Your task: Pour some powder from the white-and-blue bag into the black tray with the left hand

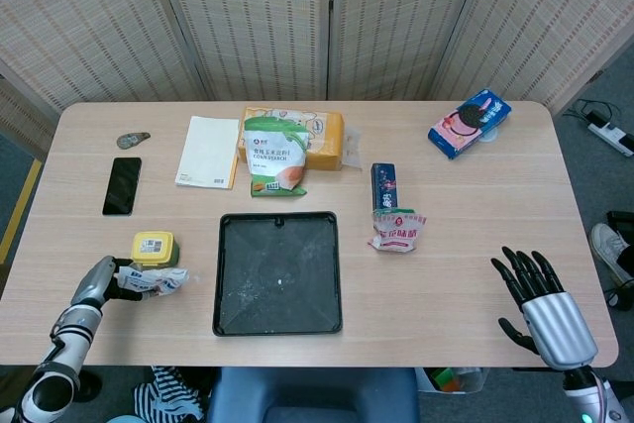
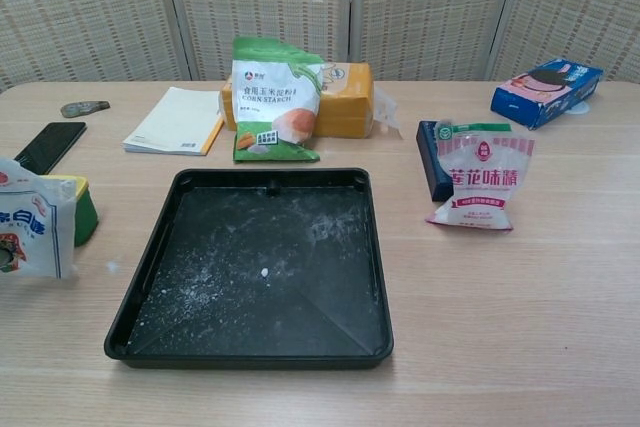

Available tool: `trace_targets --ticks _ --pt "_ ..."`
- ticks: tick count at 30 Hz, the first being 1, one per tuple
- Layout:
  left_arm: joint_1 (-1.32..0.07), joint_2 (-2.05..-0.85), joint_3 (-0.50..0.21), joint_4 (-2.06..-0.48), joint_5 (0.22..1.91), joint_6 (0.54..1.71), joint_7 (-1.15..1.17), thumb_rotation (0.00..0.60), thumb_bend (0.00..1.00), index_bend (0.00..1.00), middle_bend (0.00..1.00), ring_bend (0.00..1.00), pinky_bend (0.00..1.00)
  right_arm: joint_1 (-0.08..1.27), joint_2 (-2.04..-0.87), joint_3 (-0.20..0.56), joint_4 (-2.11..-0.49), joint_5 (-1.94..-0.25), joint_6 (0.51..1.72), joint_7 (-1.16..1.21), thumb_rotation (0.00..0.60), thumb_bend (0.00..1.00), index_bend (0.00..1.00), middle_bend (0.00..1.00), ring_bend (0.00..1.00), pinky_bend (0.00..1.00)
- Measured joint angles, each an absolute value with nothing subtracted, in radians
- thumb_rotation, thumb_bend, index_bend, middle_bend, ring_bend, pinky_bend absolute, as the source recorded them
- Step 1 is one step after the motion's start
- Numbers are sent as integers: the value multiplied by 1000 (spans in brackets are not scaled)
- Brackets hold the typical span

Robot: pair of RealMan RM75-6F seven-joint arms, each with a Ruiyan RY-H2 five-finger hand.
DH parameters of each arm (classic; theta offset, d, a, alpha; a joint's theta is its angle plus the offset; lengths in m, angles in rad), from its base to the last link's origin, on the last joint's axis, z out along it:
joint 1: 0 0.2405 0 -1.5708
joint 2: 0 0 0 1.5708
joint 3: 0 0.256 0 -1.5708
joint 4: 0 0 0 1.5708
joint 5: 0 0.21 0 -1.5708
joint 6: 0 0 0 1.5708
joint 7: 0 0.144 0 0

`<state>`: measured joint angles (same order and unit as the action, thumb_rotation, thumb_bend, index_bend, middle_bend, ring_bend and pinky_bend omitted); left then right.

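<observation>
Left hand (image 1: 99, 282), grey metal, fingers wrapped round crinkled white-and-blue bag (image 1: 151, 282); bag stood upright on pale wood-grain table (image 1: 446, 245), left of tray, apart from it. Small green tub with yellow lid (image 1: 154, 247), just behind bag. Flat black phone (image 1: 121, 185), farther back. Black tray (image 1: 278, 272), square, shallow, raised rim, floor dusted with white powder. Glossy green-and-white pouch (image 1: 274, 158) leaning on orange block. Pink-and-white sachet (image 1: 396, 230), right of tray. Right hand (image 1: 540, 294), dark fingers spread wide, holding nothing.
</observation>
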<state>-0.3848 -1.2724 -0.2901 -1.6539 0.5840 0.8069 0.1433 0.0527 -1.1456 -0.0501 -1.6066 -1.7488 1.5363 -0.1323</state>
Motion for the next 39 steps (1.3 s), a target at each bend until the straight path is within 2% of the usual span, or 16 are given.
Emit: trace_targets --ticks 3,7,10,15,22,36,39 --pt "-388 -1278 -280 -1618 610 793 108 600 204 675 854 1000 1000 54 -1147 -50 -1607 -1747 1533 -136 600 263 0 0 0 0" --pt "-386 -1279 -265 -1594 671 784 64 600 201 488 659 975 1000 54 -1147 -51 -1608 -1747 1532 -139 600 263 0 0 0 0" --pt "-383 -1275 -252 -1579 709 774 29 600 200 404 551 952 1000 52 -1147 -51 -1609 -1748 1535 -139 600 263 0 0 0 0" --pt "-382 -1270 -237 -1559 740 753 -14 600 198 333 452 939 1000 51 -1147 -52 -1608 -1749 1538 -137 600 263 0 0 0 0" --pt "-371 -1228 -237 -1586 834 751 -84 600 195 152 209 918 998 52 -1147 -52 -1608 -1748 1534 -139 600 262 0 0 0 0" --pt "-274 -1033 -254 -1715 1085 915 -253 600 194 134 157 836 917 50 -1147 -52 -1608 -1748 1539 -137 600 263 0 0 0 0" --pt "-246 -1013 -242 -1724 1184 976 -284 600 195 136 157 738 822 51 -1148 -50 -1608 -1743 1536 -140 600 263 0 0 0 0"
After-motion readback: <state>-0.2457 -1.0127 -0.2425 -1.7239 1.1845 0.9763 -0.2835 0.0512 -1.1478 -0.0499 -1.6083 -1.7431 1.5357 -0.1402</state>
